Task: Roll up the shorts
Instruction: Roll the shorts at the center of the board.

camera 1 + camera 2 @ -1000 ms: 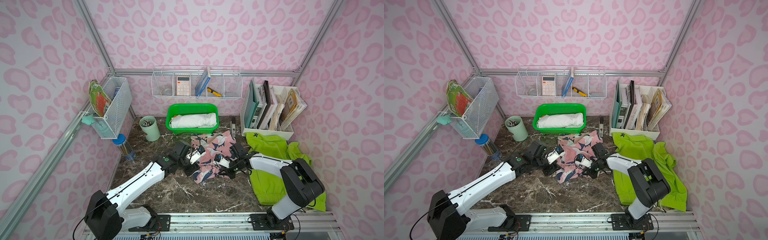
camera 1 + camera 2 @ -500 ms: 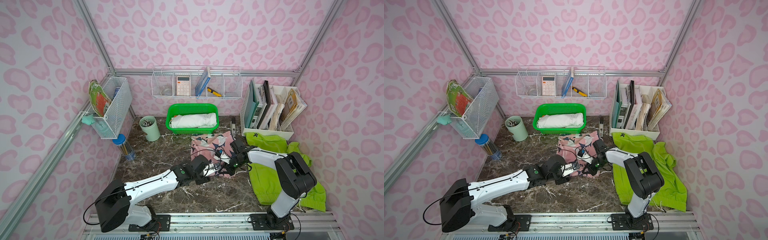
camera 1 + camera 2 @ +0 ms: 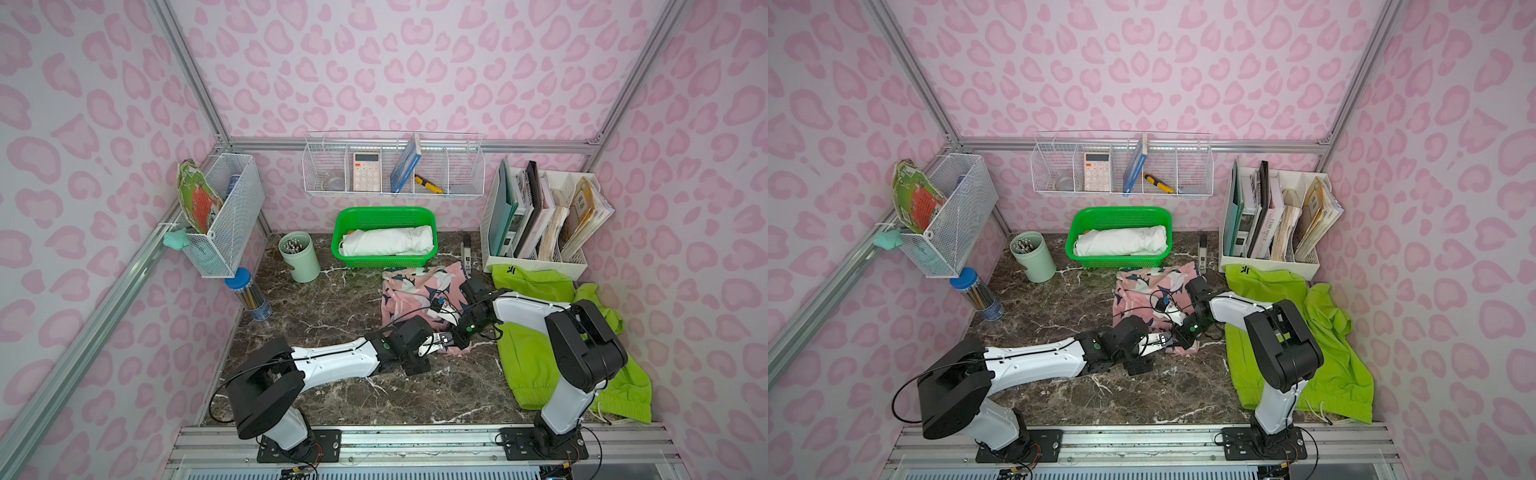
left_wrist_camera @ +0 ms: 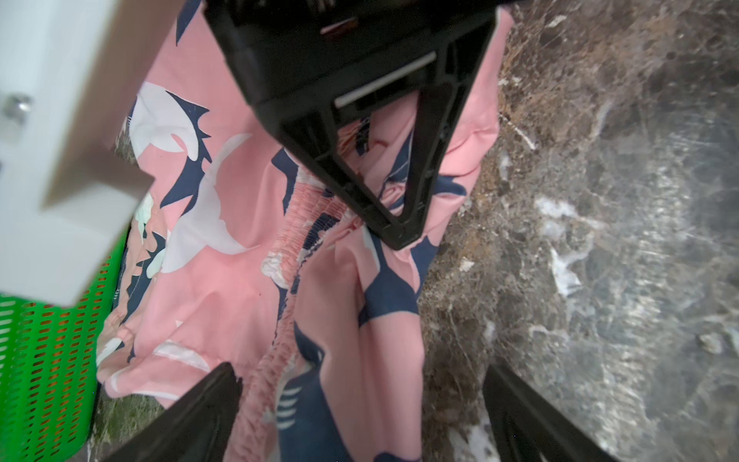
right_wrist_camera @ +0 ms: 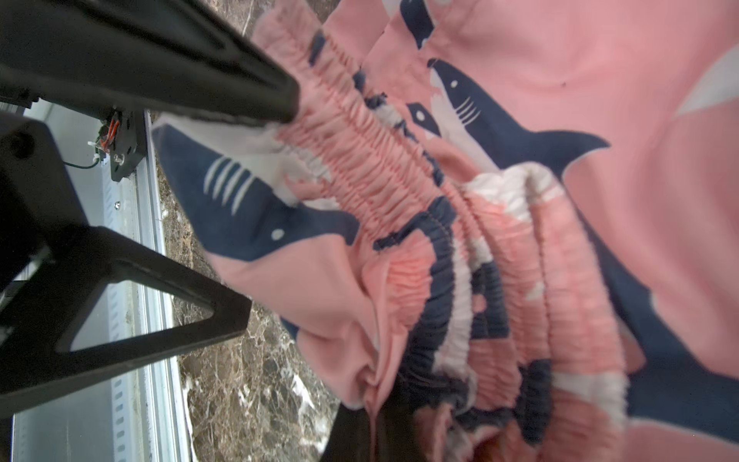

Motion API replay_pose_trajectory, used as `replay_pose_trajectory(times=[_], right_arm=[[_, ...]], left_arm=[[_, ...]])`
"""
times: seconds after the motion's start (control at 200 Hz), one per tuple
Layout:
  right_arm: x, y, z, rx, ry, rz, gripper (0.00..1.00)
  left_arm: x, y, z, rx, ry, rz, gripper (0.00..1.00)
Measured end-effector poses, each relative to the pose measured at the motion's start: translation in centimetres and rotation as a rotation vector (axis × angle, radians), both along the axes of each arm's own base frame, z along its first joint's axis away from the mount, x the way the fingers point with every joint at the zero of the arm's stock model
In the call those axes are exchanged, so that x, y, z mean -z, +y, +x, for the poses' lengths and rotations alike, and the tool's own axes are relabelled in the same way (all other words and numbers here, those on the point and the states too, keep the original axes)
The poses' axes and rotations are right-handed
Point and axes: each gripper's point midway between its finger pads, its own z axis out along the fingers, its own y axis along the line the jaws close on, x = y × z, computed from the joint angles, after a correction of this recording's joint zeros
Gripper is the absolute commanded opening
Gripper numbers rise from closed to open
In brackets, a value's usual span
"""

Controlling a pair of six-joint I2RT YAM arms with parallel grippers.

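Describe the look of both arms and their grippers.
Left arm and right arm: glossy white link shells between bulky black joint housings, each with a small green dot near the wrist, thin black cables looping alongside. Left gripper and right gripper: matte black fingers with hollow triangular frames, tapering to tips.

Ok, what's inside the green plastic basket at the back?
A rolled white cloth bundle fills the green plastic basket; anything beneath it is covered.
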Motion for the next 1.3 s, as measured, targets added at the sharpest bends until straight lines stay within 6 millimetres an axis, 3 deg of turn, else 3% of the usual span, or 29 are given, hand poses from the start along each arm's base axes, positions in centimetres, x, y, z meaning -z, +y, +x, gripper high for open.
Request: replay_pose_trajectory(times=[0.38, 0.515, 0.77, 1.055, 1.19, 1.3], right_arm=[[-0.1, 0.1, -0.1, -0.007, 0.011, 0.009, 0.00], [-0.2, 0.1, -0.2, -0.010, 0.016, 0.015, 0.00], [0.4, 0.0, -0.2, -0.009, 0.043, 0.007, 0.00], [0.5, -1.0, 1.6, 0.052, -0.050, -0.055, 0.44], [-0.1, -1.7, 2.9, 0.106, -0.108, -0.071, 0.56], [-1.1, -2.0, 3.8, 0.146, -0.139, -0.051, 0.60]], left_arm=[[3.7, 0.1, 0.8, -0.010, 0.037, 0.060, 0.85], [4.0, -0.2, 1.5, -0.017, 0.043, 0.047, 0.72], [4.9, -0.5, 1.6, -0.012, 0.073, 0.048, 0.35], [5.2, -0.7, 1.0, -0.012, 0.168, 0.053, 0.16], [5.0, -0.9, 0.9, -0.025, 0.205, 0.038, 0.15], [4.9, -0.8, 1.0, -0.047, 0.228, 0.029, 0.14]])
